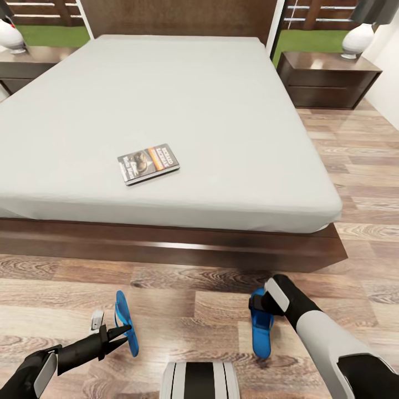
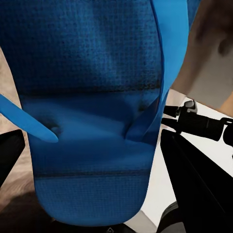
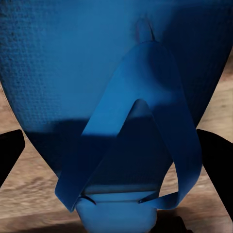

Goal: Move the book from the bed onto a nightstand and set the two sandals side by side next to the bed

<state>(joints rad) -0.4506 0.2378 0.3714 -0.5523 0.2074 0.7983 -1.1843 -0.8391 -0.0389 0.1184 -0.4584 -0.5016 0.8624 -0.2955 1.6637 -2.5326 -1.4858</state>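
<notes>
The book lies flat on the grey mattress of the bed, near its foot edge. Above the wood floor in front of the bed, my left gripper is shut on one blue sandal, which is held on edge. My right gripper is shut on the other sandal, which has its strap side turned to my head view. Each wrist view has a sandal sole between dark fingers. One nightstand stands at the bed's right, another nightstand at its left.
The bed's dark wooden frame runs across just beyond both grippers. A white-based lamp stands on the right nightstand, and another lamp stands on the left one. Wood floor runs along the bed's right side. My own base is at the bottom.
</notes>
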